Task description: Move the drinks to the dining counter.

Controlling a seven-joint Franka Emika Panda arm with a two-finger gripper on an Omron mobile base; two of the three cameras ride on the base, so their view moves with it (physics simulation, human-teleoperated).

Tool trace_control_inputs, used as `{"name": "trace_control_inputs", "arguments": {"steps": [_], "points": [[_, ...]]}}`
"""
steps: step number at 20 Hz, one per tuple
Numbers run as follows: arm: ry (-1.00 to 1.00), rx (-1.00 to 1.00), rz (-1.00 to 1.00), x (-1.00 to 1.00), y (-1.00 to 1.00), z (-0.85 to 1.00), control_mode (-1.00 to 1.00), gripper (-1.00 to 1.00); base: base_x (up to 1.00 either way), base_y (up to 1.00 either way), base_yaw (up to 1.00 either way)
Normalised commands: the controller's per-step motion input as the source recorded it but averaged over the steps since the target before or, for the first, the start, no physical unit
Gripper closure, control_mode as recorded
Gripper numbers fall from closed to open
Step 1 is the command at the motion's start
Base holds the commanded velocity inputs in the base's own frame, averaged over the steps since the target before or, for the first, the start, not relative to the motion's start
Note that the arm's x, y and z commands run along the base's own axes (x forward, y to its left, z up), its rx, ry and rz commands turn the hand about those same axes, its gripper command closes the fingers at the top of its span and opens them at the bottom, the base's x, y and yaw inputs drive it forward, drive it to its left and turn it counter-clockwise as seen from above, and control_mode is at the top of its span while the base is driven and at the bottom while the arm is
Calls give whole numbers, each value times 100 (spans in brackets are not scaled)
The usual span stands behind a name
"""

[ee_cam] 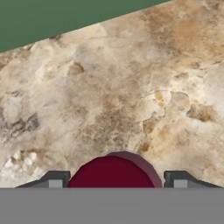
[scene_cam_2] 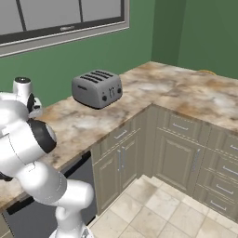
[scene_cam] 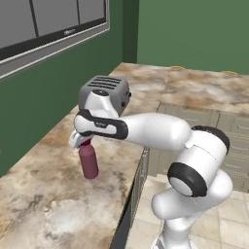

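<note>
A dark red bottle (scene_cam: 89, 163) with a red cap (ee_cam: 111, 173) stands upright on the marbled beige-and-brown countertop (scene_cam: 44, 189), near its front edge. My gripper (scene_cam: 83, 142) hangs straight above it, pointing down, open. In the hand view one dark fingertip (ee_cam: 54, 180) shows on each side of the cap, close to the bottle's sides. I cannot tell whether this stretch is the dining counter.
A grey four-slot toaster (scene_cam: 104, 93) (scene_cam_2: 96, 88) sits just behind the bottle, by the green wall. The countertop turns a corner to the right above grey-beige drawer fronts (scene_cam_2: 186, 128) with silver handles. A window (scene_cam: 48, 24) lies at the upper left. The tiled floor (scene_cam_2: 153, 204) is below.
</note>
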Motion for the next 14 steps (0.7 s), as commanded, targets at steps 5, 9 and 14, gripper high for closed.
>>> {"name": "trace_control_inputs", "arguments": {"steps": [5, 9, 14], "points": [[0, 0, 0, 0, 0, -6, -100, 100, 0, 0, 0], [0, 0, 0, -11, 0, 6, -100, 100, 0, 0, 0], [-5, 0, 0, -25, -11, 53, -100, 100, 0, 0, 0]]}}
